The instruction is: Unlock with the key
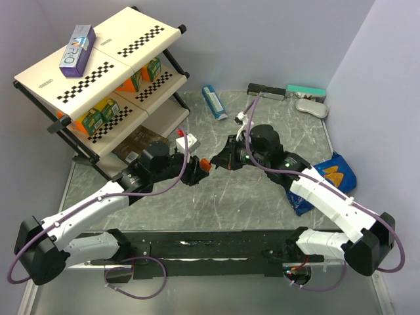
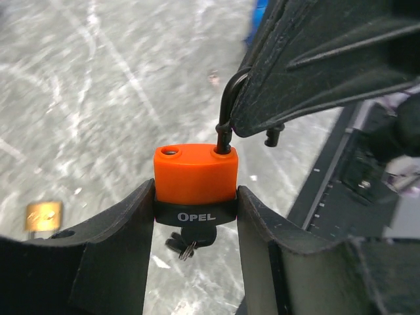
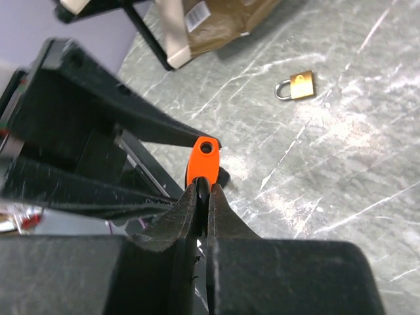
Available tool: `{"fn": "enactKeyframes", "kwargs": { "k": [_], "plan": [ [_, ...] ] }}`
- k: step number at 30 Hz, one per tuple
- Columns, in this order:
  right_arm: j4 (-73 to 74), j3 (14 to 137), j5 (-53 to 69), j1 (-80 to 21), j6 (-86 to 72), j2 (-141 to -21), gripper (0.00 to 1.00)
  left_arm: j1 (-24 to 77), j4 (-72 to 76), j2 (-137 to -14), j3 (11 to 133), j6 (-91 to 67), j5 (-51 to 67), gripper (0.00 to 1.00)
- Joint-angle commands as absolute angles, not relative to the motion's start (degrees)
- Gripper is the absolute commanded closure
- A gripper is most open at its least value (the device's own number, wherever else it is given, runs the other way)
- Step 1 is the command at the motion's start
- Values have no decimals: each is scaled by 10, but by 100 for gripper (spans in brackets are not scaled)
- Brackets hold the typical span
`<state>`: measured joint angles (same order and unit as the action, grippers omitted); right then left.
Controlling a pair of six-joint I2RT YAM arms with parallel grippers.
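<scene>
Left gripper [image 2: 195, 197] was clamped on the orange padlock [image 2: 195, 174]. Its fingers [image 2: 125, 230] pressed either side of the body at the black band lettered OPEL. The padlock sat upright in the left wrist view and was held above the table [image 1: 223, 203].

The key [image 2: 186, 247] hung at the underside of the padlock, between the two left fingers, showing dark heads and a small ring. Whether a blade sat in the keyway could not be told.

The shackle [image 2: 226, 108] was out on one side. The left hole in the orange top was empty, and the other leg stood at the right hole.

Right gripper [image 3: 203, 191] met the padlock from the opposite side, its fingers pinched almost together on the shackle. The shackle's curve passed behind the right fingertip in the left wrist view. From above, both arms converged at mid-table, with the orange body between the two grippers.

A small brass padlock [image 3: 298, 85] lay on the marbled grey surface, well apart from the grippers, with its shackle closed. A brown packet [image 3: 216, 16] lay beyond it at the foot of the shelf rack [image 1: 98, 72]. The rack stood at the far left and held green and orange cartons [image 1: 98, 117] on its lower tiers and a purple box [image 1: 77, 49] on top. A blue bag [image 1: 335, 174] lay beside the right arm. A blue-and-white tube [image 1: 214, 102] lay near the back wall.
</scene>
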<state>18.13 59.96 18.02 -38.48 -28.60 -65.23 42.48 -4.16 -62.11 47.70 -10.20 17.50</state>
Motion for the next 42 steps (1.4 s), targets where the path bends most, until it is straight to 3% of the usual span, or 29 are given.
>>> {"fn": "enactKeyframes", "kwargs": {
  "k": [1,9,11,12,15,21,28,33,42],
  "plan": [
    [186,602,98,-381,-321,-667,100,433,-56,-627,511,-143,44,99],
    [185,591,64,-381,-339,-672,98,449,-77,-653,521,-179,35,99],
    [189,579,55,-381,-339,-664,84,450,-60,-657,510,-206,47,99],
    [191,574,52,-381,-341,-660,61,450,-52,-661,504,-218,57,99],
    [181,533,30,-381,-350,-636,33,454,-21,-675,475,-258,61,99],
    [160,441,-42,-374,-345,-565,8,459,-4,-717,461,-289,69,99],
    [150,408,-104,-333,-309,-499,4,464,81,-796,477,-326,159,99],
    [134,376,-84,-304,-306,-449,2,472,72,-909,542,-353,199,99],
    [129,331,-51,-293,-323,-398,1,472,-84,-1054,682,-302,100,99]
  ]
}}
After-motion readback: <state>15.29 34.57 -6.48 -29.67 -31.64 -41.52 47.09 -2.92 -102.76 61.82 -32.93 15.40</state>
